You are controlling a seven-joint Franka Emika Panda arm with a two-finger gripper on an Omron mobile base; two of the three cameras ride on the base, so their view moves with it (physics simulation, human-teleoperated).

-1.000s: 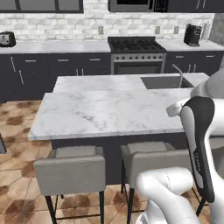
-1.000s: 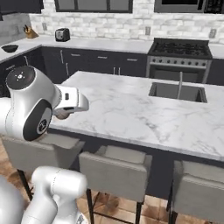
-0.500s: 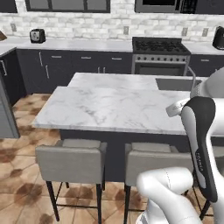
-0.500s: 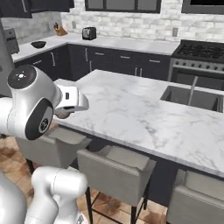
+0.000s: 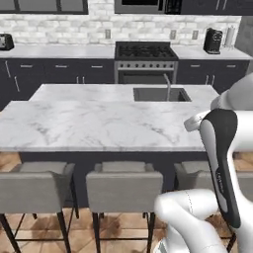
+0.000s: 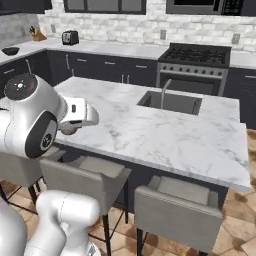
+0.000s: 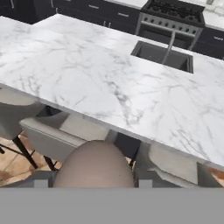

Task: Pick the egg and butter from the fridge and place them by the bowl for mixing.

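Carrying the egg point(image 7: 94, 164) clamped in the tool point(image 6: 70, 129), rounded end poking up between the tips in hand view, long axis roughly along the tool; held at the near edge of the marble bench point(image 6: 165, 135). Bowl point(image 6: 10, 50) far off on back counter, beyond and left of tool; needs long travel that way.

The sink point(image 5: 161, 94) is set in the island counter point(image 5: 99, 123). Stools point(image 5: 123, 183) stand before the counter; the stove point(image 5: 146, 62) stands behind it.
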